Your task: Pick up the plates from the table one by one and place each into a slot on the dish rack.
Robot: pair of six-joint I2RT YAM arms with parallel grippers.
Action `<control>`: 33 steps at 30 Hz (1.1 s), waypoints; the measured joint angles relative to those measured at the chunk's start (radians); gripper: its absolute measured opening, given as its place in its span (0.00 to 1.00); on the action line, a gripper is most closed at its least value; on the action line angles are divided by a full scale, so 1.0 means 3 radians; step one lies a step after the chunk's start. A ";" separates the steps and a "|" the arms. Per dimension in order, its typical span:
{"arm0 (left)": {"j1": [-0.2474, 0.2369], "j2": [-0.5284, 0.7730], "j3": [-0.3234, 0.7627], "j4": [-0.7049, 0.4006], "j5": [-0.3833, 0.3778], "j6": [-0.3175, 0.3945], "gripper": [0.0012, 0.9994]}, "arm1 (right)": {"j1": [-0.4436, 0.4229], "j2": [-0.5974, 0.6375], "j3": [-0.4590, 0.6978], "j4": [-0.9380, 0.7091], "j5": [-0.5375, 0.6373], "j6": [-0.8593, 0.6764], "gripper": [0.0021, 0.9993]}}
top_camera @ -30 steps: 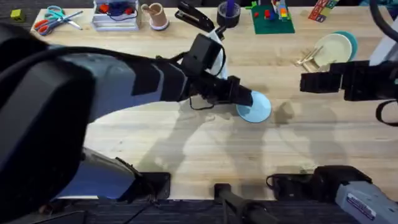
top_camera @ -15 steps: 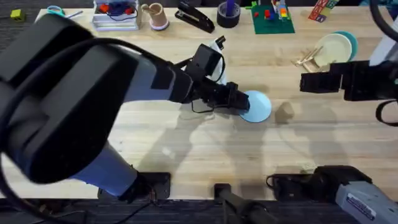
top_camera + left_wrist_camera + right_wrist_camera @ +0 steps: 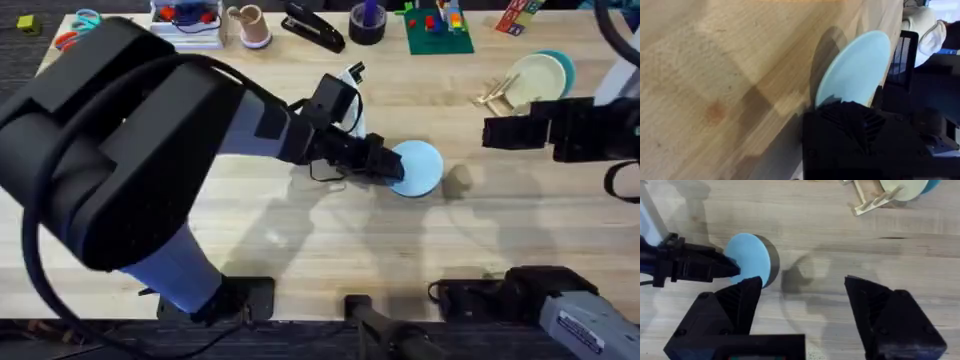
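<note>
Dish rack (image 3: pixel 497 95) sat at the far right of the worktop (image 3: pixel 300 230), small wooden sticks, holding a cream plate (image 3: pixel 535 77) with a teal plate (image 3: pixel 566 68) just behind it, both propped up in the rack. Right wrist view showed the same rack (image 3: pixel 867 202) and cream plate (image 3: pixel 902 187); which gap they sat in, cannot tell. Clear tray (image 3: pixel 186 25) at the far left held red and blue items, too small to name. Tan cup (image 3: pixel 251 24) beside it, contents hidden. Green baseplate (image 3: pixel 438 30) with coloured blocks on top, far centre.

Light blue plate (image 3: pixel 415 168) was near the middle of the worktop, tilted up off the wood, its shadow below it. Left end effector (image 3: pixel 388 166) was clamped on the plate's left rim, fingers narrow around the edge; in the left wrist view the plate (image 3: pixel 855 67) stuck out past the black finger (image 3: pixel 860 140). Right end effector (image 3: pixel 802 297) hung to the right of the blue plate (image 3: pixel 747 257), apart from it, fingers spread wide and holding nothing. In the overhead it (image 3: pixel 490 132) sat just in front of the rack.
</note>
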 joint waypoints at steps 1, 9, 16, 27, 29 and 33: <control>0.0000 0.0000 0.0000 0.0000 0.0000 0.0000 0.04 | 0.0000 0.0000 0.0000 0.0000 0.0000 0.0000 0.99; 0.0000 0.0000 0.0000 -0.0001 0.0001 0.0000 0.04 | -0.0051 0.0029 0.0003 -0.0001 -0.0143 0.0111 0.99; 0.0000 0.0000 0.0000 -0.0001 0.0003 0.0000 0.04 | -0.0443 0.0377 0.0005 -0.0109 -0.0730 0.0141 0.99; 0.0000 0.0000 0.0000 -0.0001 0.0007 0.0000 0.04 | -0.1039 0.0956 -0.0399 -0.0019 -0.1841 -0.0253 0.99; 0.0000 0.0000 0.0000 -0.0002 0.0008 0.0000 0.04 | -0.1063 0.1038 -0.0460 0.0047 -0.1973 -0.0303 0.99; 0.0000 0.0000 0.0000 -0.0003 0.0009 0.0000 0.04 | -0.1069 0.1167 -0.0478 0.0151 -0.2118 -0.0352 1.00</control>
